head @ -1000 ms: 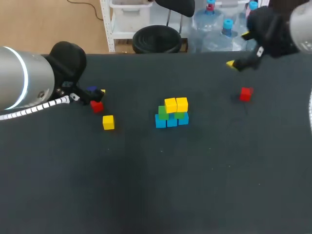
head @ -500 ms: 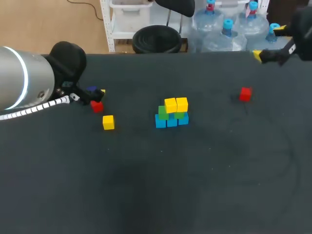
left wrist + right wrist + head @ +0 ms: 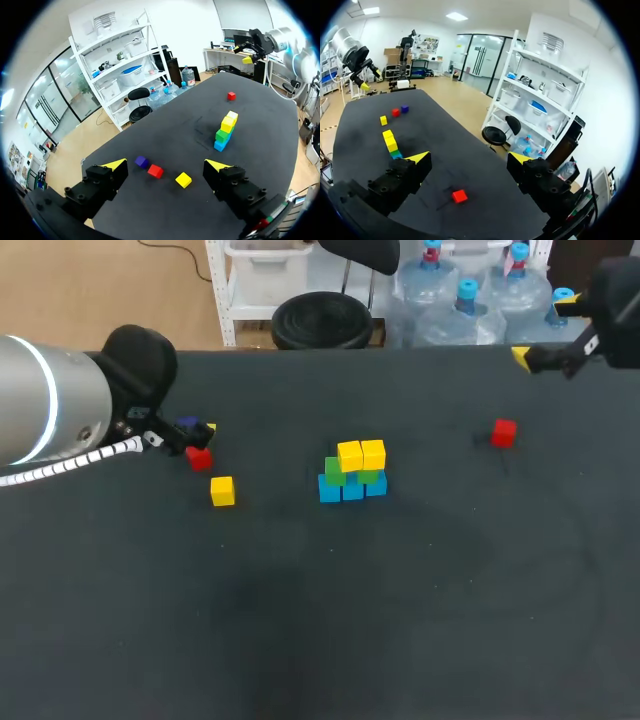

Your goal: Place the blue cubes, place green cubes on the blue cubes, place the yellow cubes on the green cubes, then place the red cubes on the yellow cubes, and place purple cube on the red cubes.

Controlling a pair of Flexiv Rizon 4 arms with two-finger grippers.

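Over the last second the right arm has drawn back from above the table's right part to its far right edge. The cubes and the left arm have kept their places.

The stack (image 3: 352,472) stands at mid-table. A row of blue cubes (image 3: 350,488) forms the base, green cubes (image 3: 335,472) lie on it, and two yellow cubes (image 3: 361,454) sit side by side on top. The exact number of green cubes cannot be told.

A loose yellow cube (image 3: 222,491) lies well to the left of the stack. Just beyond it are a red cube (image 3: 199,458) and the purple cube (image 3: 187,425). A lone red cube (image 3: 503,432) rests well apart on the stack's right.

The left gripper (image 3: 165,164) hangs over the purple and red cubes, fingers spread wide with nothing between them. The right gripper (image 3: 468,158) is likewise wide open and empty, with the lone red cube on the table (image 3: 400,620) ahead of it.

Progress, as judged: the blue and green layers appear laid and the yellow layer mostly so. What appears to remain is the loose yellow cube, then both red cubes, and last the purple cube. Neither gripper has hold of a cube.
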